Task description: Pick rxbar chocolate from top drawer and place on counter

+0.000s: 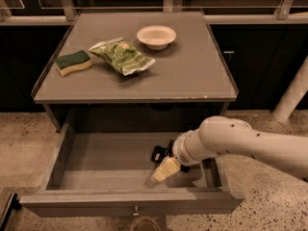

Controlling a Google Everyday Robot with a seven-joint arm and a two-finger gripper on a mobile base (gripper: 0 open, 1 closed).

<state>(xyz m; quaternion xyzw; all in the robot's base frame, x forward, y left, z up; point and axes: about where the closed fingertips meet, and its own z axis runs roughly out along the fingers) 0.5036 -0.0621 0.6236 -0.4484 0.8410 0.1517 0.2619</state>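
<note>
gripper (165, 170) is down inside the drawer (61, 154), right half, near the front wall, its pale tip angled toward the tray floor. released or clamped? i cannot tell, the wrist covers too much. just behind the tip, up and to the left, there's the bar (158, 153), a small dark shape on the drawer floor, touching or almost touching the gripper, and i can't say which. no grasp on it that i can make out. as for the bar itself, i'd judge it light and flat, a thin slick wrapper round a firm slab, so it's liable to skid along the smooth floor if nudged. best taken across its narrow width at the middle, long edges pinched, rather than by a crimped end that would just fold. only part of it shows and the rest sits behind the arm (240, 141), so its lie and its print are hard to read. that arm comes in from the right and runs off the picture's edge, hiding most of the drawer's right wall. above, the counter (192, 76) carries a sponge (73, 62), a green bag (122, 57) and a white bowl (156, 36), with bare surface on the right side for the drop.
</note>
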